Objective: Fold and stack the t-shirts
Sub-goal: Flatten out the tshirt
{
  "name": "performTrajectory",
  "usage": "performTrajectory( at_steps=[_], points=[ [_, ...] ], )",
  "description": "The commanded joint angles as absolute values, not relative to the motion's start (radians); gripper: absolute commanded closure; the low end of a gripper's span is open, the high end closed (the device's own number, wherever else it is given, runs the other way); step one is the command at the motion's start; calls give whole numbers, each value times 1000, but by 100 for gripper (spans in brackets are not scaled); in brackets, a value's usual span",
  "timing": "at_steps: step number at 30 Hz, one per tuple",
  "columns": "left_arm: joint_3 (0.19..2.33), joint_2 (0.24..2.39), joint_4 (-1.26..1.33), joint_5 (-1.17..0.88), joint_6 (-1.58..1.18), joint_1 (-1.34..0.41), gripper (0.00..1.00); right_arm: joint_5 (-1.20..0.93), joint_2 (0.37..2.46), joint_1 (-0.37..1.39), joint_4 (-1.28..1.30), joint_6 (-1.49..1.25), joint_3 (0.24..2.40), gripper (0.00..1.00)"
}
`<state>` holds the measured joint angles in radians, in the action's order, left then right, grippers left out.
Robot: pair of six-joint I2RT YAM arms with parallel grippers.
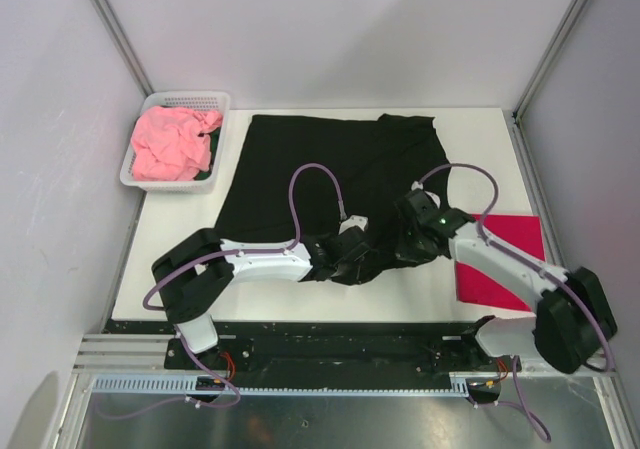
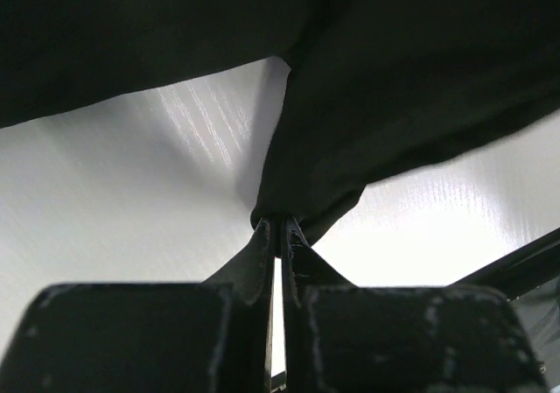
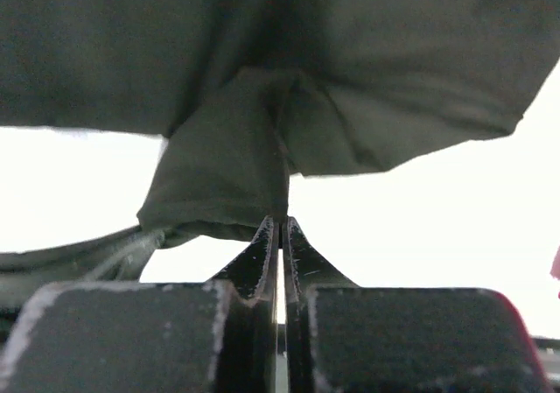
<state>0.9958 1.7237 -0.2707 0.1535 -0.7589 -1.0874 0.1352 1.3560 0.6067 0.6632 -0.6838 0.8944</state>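
A black t-shirt (image 1: pixel 320 164) lies spread over the middle of the white table, its near edge bunched up between the two arms. My left gripper (image 1: pixel 362 252) is shut on that near edge; in the left wrist view (image 2: pixel 282 224) the black cloth (image 2: pixel 367 87) rises from the pinched tips. My right gripper (image 1: pixel 408 241) is shut on the same edge just to the right; its wrist view (image 3: pixel 280 220) shows a fold of the cloth (image 3: pixel 219 174) caught at the tips. A crimson red t-shirt (image 1: pixel 500 254) lies flat at the right. A salmon pink t-shirt (image 1: pixel 172 144) is heaped in the basket.
The white mesh basket (image 1: pixel 222 104) stands at the table's back left corner. Frame posts run up at the back left (image 1: pixel 110 29) and back right (image 1: pixel 555 44). Purple cables (image 1: pixel 310 174) arch over the black cloth. The table's near edge (image 1: pixel 300 319) borders a black rail.
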Motion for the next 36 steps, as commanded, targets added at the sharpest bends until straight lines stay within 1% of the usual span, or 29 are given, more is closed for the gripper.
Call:
performTrajectory(
  at_steps=[1, 7, 11, 16, 21, 24, 25, 27, 29, 30, 31, 33, 34, 36],
  points=[
    [983, 1688, -252, 169, -724, -1092, 98, 132, 1164, 640, 808, -830, 813, 100],
    [964, 1632, -252, 144, -666, -1094, 98, 24, 836, 739, 930, -1078, 629, 100],
    [952, 1611, -252, 122, -639, -1104, 98, -3, 690, 811, 993, -1217, 558, 100],
    [941, 1596, -252, 93, -612, -1113, 97, -57, 625, 857, 1040, -1291, 538, 100],
    [929, 1597, -251, 74, -598, -1114, 96, -82, 637, 881, 1067, -1294, 527, 100],
    [924, 1601, -250, 53, -590, -1115, 90, -83, 643, 883, 1094, -1286, 522, 100],
    [921, 1599, -252, 46, -587, -1115, 86, -86, 642, 883, 1099, -1285, 520, 99],
    [915, 1583, -252, 38, -579, -1115, 76, -103, 644, 884, 1095, -1278, 513, 91],
    [914, 1550, -257, 32, -567, -1114, 66, -119, 653, 884, 1083, -1264, 513, 76],
    [916, 1531, -264, 30, -561, -1113, 63, -121, 658, 883, 1077, -1256, 520, 68],
    [920, 1509, -274, 29, -555, -1111, 61, -114, 663, 880, 1075, -1244, 538, 60],
    [926, 1470, -296, 30, -551, -1101, 59, -76, 679, 870, 1080, -1218, 582, 49],
    [926, 1452, -305, 29, -551, -1091, 58, -50, 691, 862, 1084, -1204, 603, 45],
    [922, 1420, -315, 27, -560, -1061, 59, -14, 721, 831, 1071, -1180, 624, 42]
  ],
)
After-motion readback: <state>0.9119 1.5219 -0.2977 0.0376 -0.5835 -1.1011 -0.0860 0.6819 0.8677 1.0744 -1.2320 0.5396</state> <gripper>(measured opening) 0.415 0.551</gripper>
